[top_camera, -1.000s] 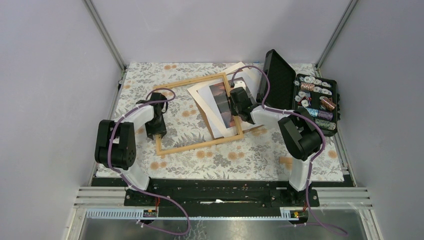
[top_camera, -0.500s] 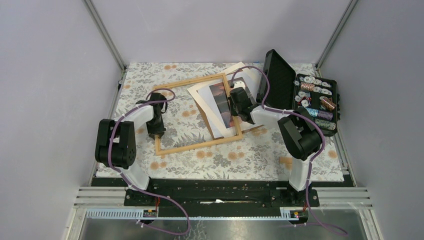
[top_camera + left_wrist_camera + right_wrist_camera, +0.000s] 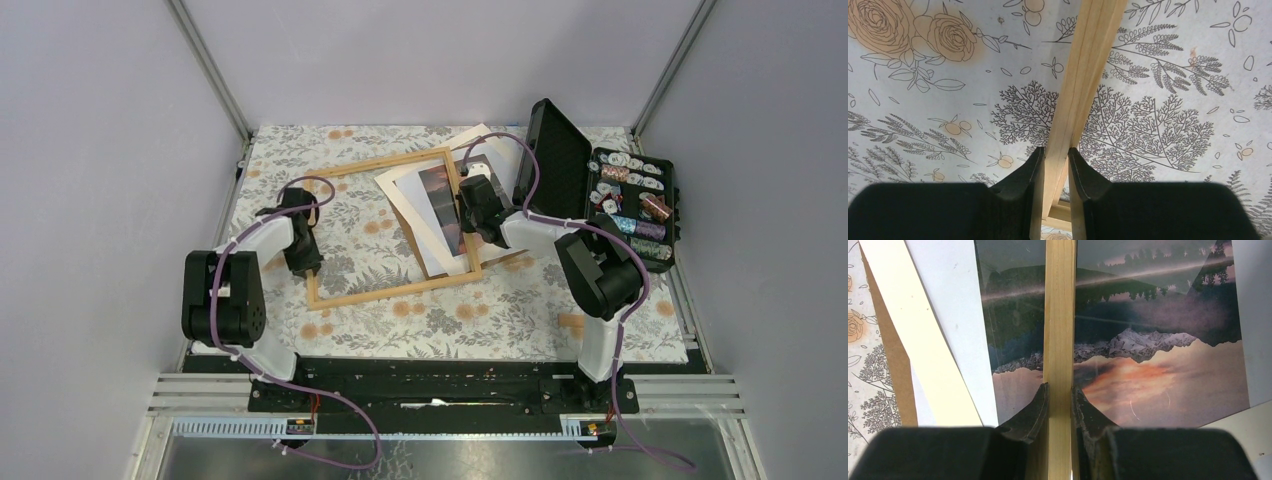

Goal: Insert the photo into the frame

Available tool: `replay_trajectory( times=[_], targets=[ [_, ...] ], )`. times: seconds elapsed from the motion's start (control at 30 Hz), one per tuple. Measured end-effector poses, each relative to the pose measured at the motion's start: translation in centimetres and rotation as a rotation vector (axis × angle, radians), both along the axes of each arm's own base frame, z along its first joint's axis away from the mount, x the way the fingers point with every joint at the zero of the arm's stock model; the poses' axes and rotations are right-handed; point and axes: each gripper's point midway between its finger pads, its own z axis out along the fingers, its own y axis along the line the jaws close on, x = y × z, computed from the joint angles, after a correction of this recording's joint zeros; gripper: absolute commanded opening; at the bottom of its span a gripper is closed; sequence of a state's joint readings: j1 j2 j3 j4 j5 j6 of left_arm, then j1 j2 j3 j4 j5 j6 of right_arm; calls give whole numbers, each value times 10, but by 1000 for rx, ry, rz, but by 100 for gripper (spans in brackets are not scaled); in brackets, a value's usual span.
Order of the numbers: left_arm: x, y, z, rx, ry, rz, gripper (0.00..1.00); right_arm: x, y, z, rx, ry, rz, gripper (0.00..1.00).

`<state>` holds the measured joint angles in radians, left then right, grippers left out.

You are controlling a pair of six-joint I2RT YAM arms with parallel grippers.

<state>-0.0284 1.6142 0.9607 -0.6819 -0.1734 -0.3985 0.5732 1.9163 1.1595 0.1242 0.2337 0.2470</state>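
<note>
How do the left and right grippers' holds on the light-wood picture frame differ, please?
The left gripper clamps the left rail of the thin light-wood picture frame; the right gripper clamps the opposite rail. Under the left gripper lies only floral tablecloth; under the right gripper, the rail crosses the sunset photo print. Both are shut on the moulding, one finger each side.

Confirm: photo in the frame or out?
Out. The frame rail crosses over the photo, print showing on both sides, so it straddles the rail rather than sitting inside.
</note>
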Motion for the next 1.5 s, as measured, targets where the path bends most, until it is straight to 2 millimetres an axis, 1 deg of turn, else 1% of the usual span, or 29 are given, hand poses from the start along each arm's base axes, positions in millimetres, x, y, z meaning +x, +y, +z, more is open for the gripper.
replay_trajectory(
  times=[0.37,0.63,0.9,0.93,1.0,1.03,1.07,1.1,1.13,1.2,1.3,1.5],
  targets=[
    [-1,10,1,-90,-51,66,0,-2,6,-2,32,22,8,0],
    [-6,10,3,-130,-76,71,0,1,10,-11,27,53,16,0],
    [1,8,20,-168,-171,50,0,19,11,-16,65,95,34,0],
    [2,8,22,-168,-182,49,1,20,11,-16,71,98,37,0],
    [3,8,27,-165,-202,47,19,21,11,-16,76,102,41,0],
    [4,9,33,-159,-223,47,26,21,12,-16,78,103,43,0],
    [4,10,34,-158,-226,47,35,21,12,-16,80,104,44,0],
    [4,11,38,-153,-239,49,46,20,13,-16,82,104,47,0],
    [4,13,40,-139,-247,49,52,20,13,-16,82,105,47,0],
    [4,21,44,-110,-260,70,58,21,7,-18,64,109,44,0],
    [2,28,43,-90,-253,89,66,23,0,-20,53,115,38,0],
    [1,28,38,-92,-235,92,75,24,-3,-20,47,113,39,0]
  ],
)
